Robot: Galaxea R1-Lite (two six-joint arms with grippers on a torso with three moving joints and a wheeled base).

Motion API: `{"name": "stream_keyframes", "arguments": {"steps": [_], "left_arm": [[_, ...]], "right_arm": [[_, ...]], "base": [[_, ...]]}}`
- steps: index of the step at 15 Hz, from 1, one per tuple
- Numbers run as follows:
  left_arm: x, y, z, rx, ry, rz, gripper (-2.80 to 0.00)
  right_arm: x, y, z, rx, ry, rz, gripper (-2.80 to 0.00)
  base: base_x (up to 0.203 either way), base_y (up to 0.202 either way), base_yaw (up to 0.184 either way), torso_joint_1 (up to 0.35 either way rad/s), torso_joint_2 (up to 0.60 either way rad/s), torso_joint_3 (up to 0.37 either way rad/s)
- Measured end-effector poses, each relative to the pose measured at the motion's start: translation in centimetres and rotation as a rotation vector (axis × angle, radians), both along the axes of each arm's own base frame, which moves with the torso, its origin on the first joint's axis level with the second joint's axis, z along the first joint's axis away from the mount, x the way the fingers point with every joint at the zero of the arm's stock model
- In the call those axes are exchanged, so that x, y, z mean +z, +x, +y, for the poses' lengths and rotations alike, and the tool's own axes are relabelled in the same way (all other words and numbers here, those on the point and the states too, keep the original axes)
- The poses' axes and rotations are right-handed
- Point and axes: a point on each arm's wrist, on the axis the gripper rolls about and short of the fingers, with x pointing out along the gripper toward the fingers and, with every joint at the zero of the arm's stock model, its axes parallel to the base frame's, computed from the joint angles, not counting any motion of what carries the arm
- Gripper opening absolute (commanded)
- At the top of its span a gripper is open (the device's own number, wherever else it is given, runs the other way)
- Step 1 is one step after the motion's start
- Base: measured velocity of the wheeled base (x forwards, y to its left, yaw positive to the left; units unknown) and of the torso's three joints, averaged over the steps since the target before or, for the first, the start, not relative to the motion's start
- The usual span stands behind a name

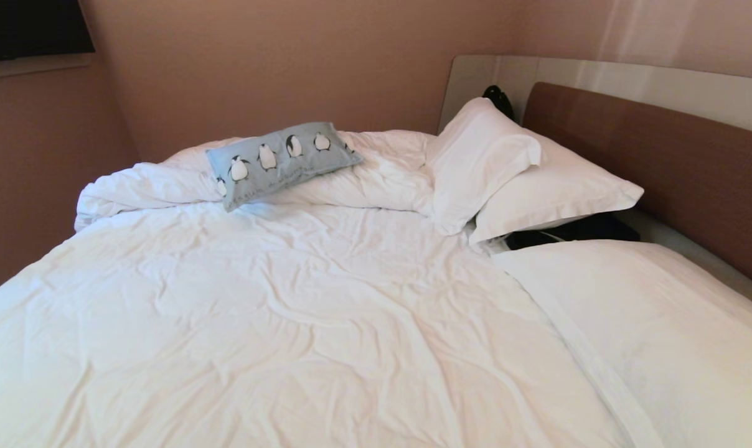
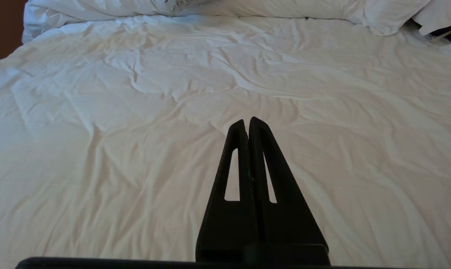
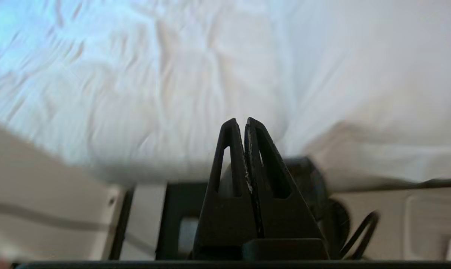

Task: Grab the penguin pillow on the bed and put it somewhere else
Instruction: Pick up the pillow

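Note:
The penguin pillow (image 1: 281, 161), light blue with a row of black-and-white penguins, lies tilted on the bunched duvet at the far side of the bed (image 1: 326, 323). Only its lower edge (image 2: 182, 5) shows in the left wrist view. Neither arm appears in the head view. My left gripper (image 2: 247, 121) is shut and empty, pointing over the rumpled white duvet, far short of the pillow. My right gripper (image 3: 240, 121) is shut and empty too, held low at the near edge of the bed above my own base.
Two large white pillows (image 1: 513, 168) lean against the brown headboard (image 1: 662, 162) at the right, with a dark object (image 1: 575, 231) beneath them. Another white pillow (image 1: 650, 311) lies nearer at the right. A wall (image 1: 46, 155) borders the bed's left side.

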Motion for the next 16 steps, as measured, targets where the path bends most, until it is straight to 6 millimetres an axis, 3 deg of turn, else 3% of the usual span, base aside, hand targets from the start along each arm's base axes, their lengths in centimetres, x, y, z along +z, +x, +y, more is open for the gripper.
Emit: {"name": "stream_keyframes", "arguments": {"steps": [5,11,16], "left_arm": [[0.0,0.0,0.0,0.001,0.000,0.000,-2.80],[0.0,0.0,0.0,0.001,0.000,0.000,-2.80],[0.0,0.0,0.0,0.001,0.000,0.000,-2.80]], "right_arm": [[-0.2,2.0,-0.3,-0.126,-0.016,-0.075,-2.80],[1.1,3.1,-0.4,-0.176,-0.018,-0.248,-2.80],[-1.5,6.2,-0.5,-0.176,-0.054,-0.205,-2.80]], "base": [[0.000,0.000,0.000,0.000,0.00,0.000],[0.000,0.000,0.000,0.000,0.00,0.000],[0.000,0.000,0.000,0.000,0.00,0.000]]}}
